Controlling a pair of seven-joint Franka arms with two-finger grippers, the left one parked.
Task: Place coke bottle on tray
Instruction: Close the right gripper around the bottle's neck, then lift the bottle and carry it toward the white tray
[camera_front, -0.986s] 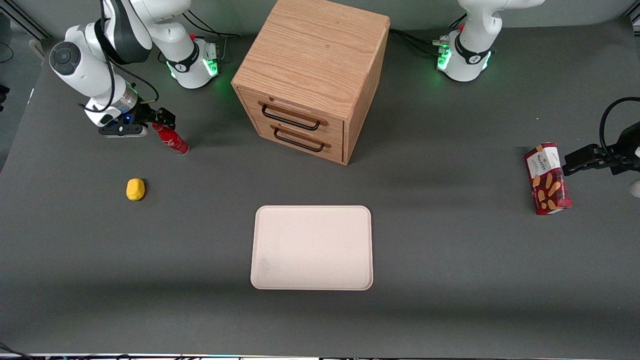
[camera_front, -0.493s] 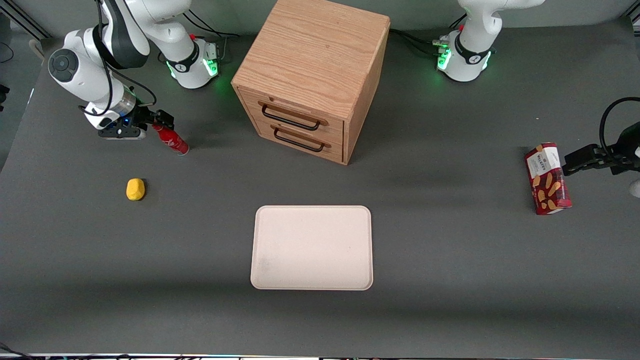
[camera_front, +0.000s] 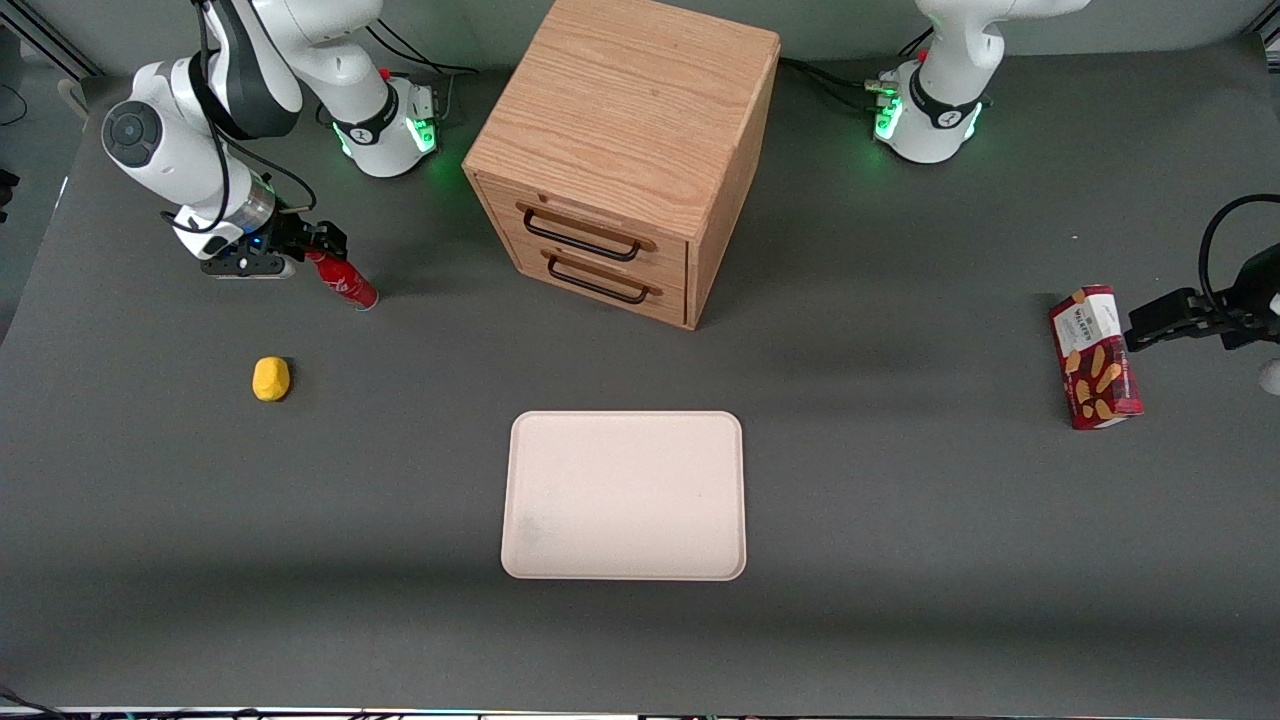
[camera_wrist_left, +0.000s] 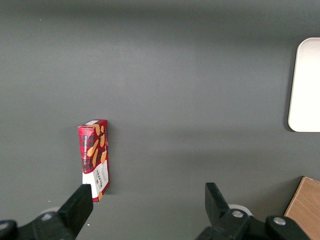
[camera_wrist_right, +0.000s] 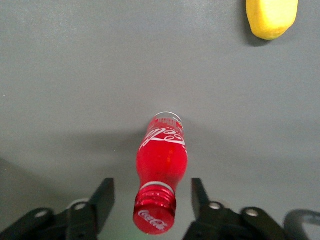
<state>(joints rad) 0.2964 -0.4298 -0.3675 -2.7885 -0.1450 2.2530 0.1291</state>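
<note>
A: Where is the coke bottle (camera_front: 343, 280)?

B: It stands near the bench corner at the working arm's end. The gripper (camera_wrist_right: 150, 199) has its jaws apart, one on each side of the red cap, not touching.

A: How will it handle?

B: It looks small, light, smooth and tippy. Grab the neck. "Coca-Cola" is on it. The tray (camera_front: 625, 496) waits mid-bench.

White "Coca-Cola" script runs along the coke bottle (camera_wrist_right: 162, 165) side and on its cap; biscuit box (camera_front: 1094, 357) label unreadable.
</note>
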